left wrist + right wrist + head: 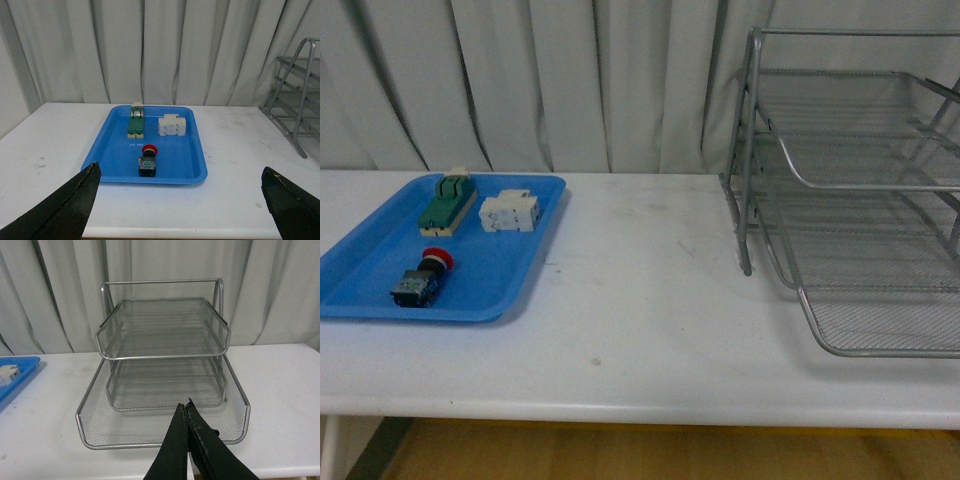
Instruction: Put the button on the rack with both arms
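Note:
The button (424,277), red cap and dark block body, lies on its side in the blue tray (370,298) at the table's left. It also shows in the left wrist view (148,160), ahead of my open left gripper (181,172), whose fingers (75,197) stand wide apart and empty. The silver wire-mesh rack (860,200) stands at the right, its lowest shelf pulled out. In the right wrist view the rack (165,365) faces my right gripper (183,406), which is shut and empty just in front of the lowest shelf's rim. Neither arm shows in the front view.
In the blue tray, behind the button, lie a green-topped switch block (448,201) and a white block (510,211). White table (650,320) lies between tray and rack. Grey curtains hang behind. The table's front edge is near.

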### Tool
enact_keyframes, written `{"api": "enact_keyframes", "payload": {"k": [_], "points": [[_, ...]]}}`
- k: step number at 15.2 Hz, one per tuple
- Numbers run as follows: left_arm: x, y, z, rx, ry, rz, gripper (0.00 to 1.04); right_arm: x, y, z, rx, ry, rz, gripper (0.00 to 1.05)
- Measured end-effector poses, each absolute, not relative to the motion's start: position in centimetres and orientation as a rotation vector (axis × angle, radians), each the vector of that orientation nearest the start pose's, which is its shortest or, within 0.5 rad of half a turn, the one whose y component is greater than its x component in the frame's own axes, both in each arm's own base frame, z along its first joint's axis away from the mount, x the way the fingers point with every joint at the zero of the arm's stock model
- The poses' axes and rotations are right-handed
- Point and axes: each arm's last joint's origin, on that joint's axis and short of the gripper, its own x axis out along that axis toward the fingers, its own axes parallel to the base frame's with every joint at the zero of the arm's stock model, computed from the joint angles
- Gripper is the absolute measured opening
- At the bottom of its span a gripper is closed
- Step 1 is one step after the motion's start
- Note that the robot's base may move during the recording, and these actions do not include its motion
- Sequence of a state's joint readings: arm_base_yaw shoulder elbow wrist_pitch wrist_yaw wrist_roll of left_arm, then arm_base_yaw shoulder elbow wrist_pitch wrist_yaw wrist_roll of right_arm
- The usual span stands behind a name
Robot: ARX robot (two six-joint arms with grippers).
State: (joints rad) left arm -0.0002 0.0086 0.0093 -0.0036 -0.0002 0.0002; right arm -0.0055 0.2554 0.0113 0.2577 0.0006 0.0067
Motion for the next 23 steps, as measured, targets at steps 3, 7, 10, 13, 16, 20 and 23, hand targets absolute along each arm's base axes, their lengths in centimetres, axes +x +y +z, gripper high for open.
{"api": "enact_keyframes", "payload": {"k": [3, 7, 10, 13, 16, 20, 23], "points": [[9.8, 0.0, 16.6, 0.000, 0.003, 0.000, 0.98, 11.0, -0.1, 17.0, 0.007, -0.014, -0.006, 0.02], [9.8, 0.0, 16.6, 0.000, 0.003, 0.002, 0.98, 9.8, -0.1, 16.6, 0.006, 0.008, -0.006, 0.02], [9.8, 0.0, 16.6, 0.000, 0.003, 0.000, 0.98, 9.7, -0.1, 16.7, 0.006, -0.006, -0.006, 0.02], [9.8, 0.0, 16.6, 0.000, 0.003, 0.000, 0.98, 9.7, -0.1, 16.7, 0.004, -0.006, -0.006, 0.38], [9.8, 0.0, 16.6, 0.000, 0.003, 0.000, 0.98, 9.7, -0.1, 16.7, 0.004, -0.006, -0.006, 0.75], [10.7, 0.5, 16.8, 0.055, 0.268, 0.184, 0.98, 9.7, 0.0, 16.7, 0.002, -0.005, -0.004, 0.98], [16.5, 2.2, 18.6, 0.069, 0.336, 0.135, 0.98, 9.7, 0.0, 16.7, 0.002, -0.006, -0.003, 0.98]]}}
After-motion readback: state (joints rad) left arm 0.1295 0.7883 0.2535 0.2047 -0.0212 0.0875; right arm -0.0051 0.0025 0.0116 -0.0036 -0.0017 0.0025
